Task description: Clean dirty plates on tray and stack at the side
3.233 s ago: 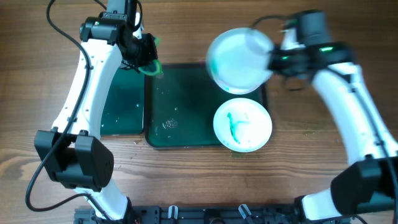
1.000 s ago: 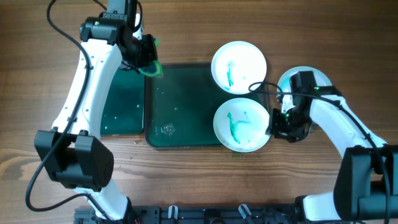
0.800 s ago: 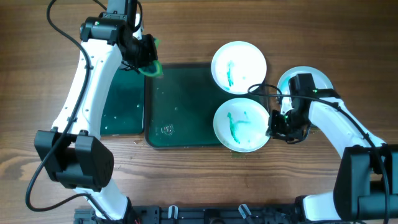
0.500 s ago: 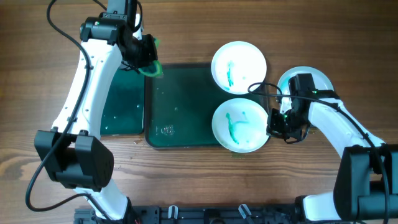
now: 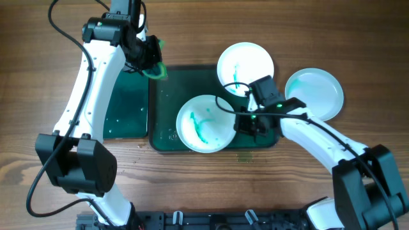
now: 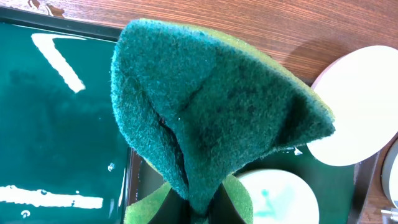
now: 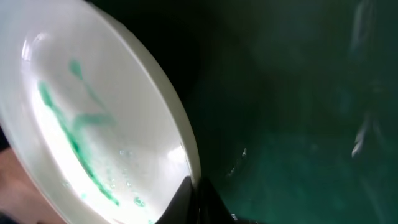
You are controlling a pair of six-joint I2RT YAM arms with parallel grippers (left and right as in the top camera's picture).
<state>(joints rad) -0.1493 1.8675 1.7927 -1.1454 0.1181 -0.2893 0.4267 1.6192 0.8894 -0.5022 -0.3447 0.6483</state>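
Mostly hidden, left jaws pinch the sponge [image 6: 211, 124]; right jaws clamp a smeared plate [image 5: 204, 123].

Robot lab test bench staged as dishwashing. Evidence: wood-grain counter [image 5: 38, 76] with a left arm [image 5: 89, 96] and right arm [image 5: 319, 131], both white and black, a black mounting rail [image 5: 211, 220] on its near edge, loose cables [image 5: 51, 19]. Props: dark green tray [image 5: 166, 83], smeared white plate [image 5: 204, 124], scrub sponge [image 6: 211, 124].

Warm brown wooden table [image 5: 38, 38] with long sideways grain, under soft, even light.
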